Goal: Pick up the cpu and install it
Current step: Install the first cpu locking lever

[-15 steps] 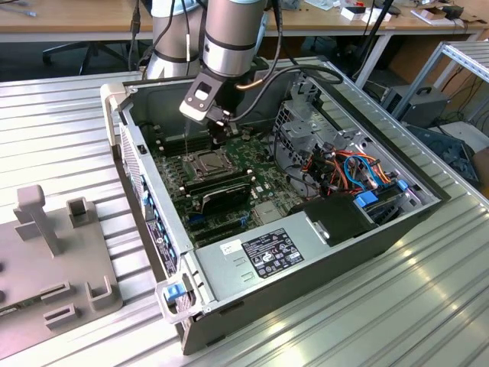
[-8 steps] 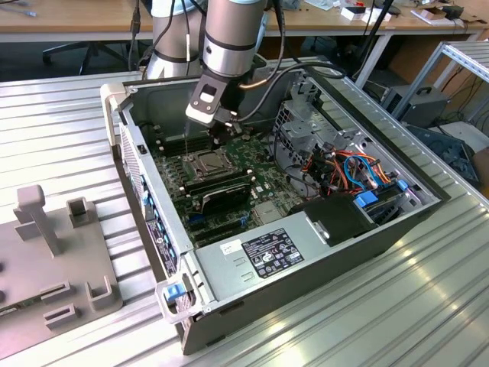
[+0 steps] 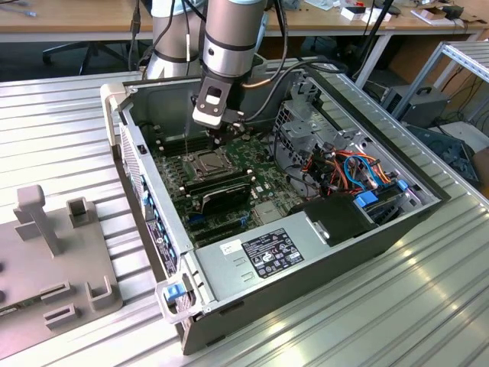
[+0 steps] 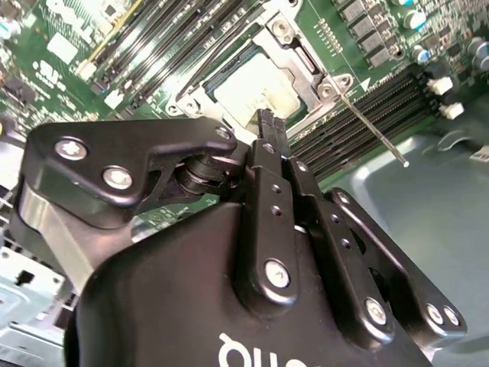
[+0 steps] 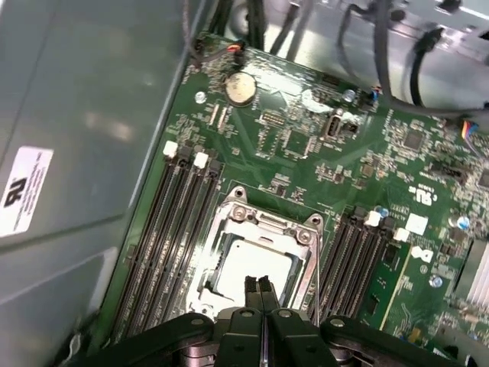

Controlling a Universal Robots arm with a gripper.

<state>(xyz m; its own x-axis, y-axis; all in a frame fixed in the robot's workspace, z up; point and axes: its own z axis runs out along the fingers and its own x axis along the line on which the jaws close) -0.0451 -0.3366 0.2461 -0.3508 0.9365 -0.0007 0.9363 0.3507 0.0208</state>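
Note:
The cpu (image 5: 248, 267) shows as a pale silvery square lying inside the socket with its metal frame (image 5: 263, 222) on the green motherboard (image 5: 306, 164). The second wrist view has the cpu (image 4: 256, 90) just past the fingertips (image 4: 266, 121). My gripper (image 5: 258, 287) hovers right over the chip, its two black fingers pressed together and shut with nothing visible between them. In the exterior view the gripper (image 3: 221, 128) hangs inside the open computer case, a little above the socket (image 3: 208, 161). A thin metal lever (image 4: 373, 126) sticks out beside the socket.
Rows of black memory slots (image 5: 172, 229) flank the socket on both sides. A long black card (image 3: 221, 195) lies just in front of the socket, a power supply (image 3: 263, 256) nearer still, and cables (image 3: 351, 172) at the exterior view's right. The grey case wall (image 5: 76, 153) stands close by.

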